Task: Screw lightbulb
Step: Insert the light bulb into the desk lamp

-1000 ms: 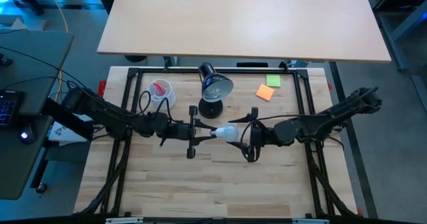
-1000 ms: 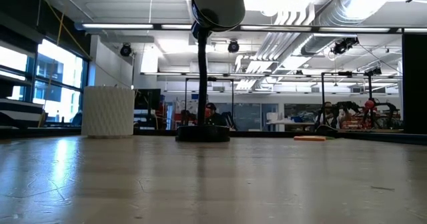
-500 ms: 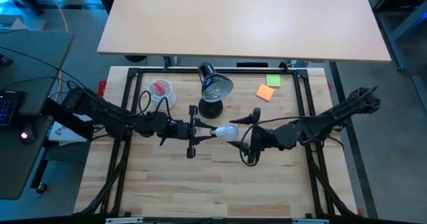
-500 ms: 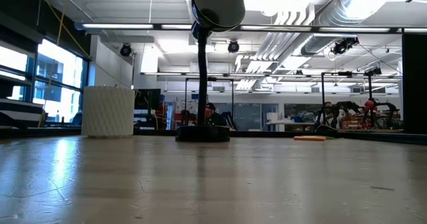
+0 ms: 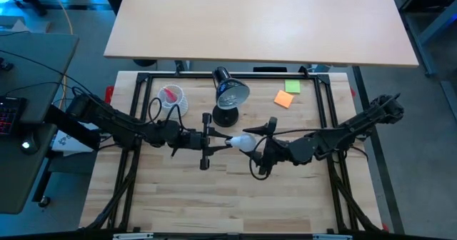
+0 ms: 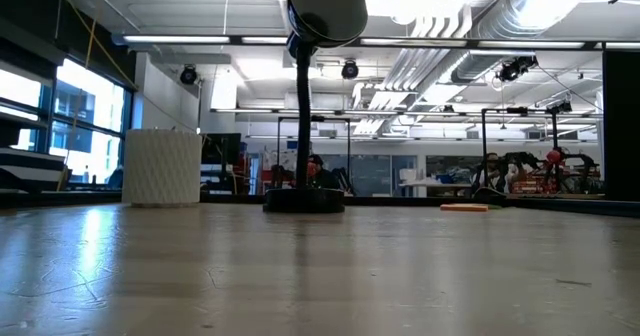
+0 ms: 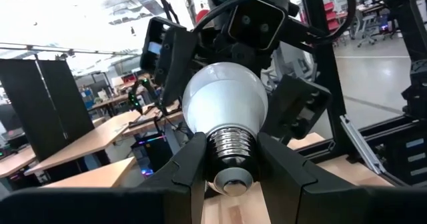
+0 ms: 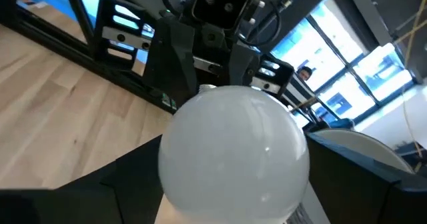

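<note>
Low view: neither hand nor lightbulb visible; lamp (image 6: 318, 86) head cut by top edge.
High view: lightbulb (image 5: 244, 141) screw base hidden between left hand (image 5: 214, 141) fingers; contact of right hand (image 5: 261, 148) with bulb too small to tell.
Right wrist view: lightbulb (image 8: 233, 154) large in frame, base hidden behind globe, lower part cut by bottom edge; right hand's own fingers only dark shapes at frame sides.
Left wrist view: right hand (image 7: 230, 77) partly hidden behind globe (image 7: 225, 101).
White cup (image 5: 172, 97): pink contents too small to identify.
</note>
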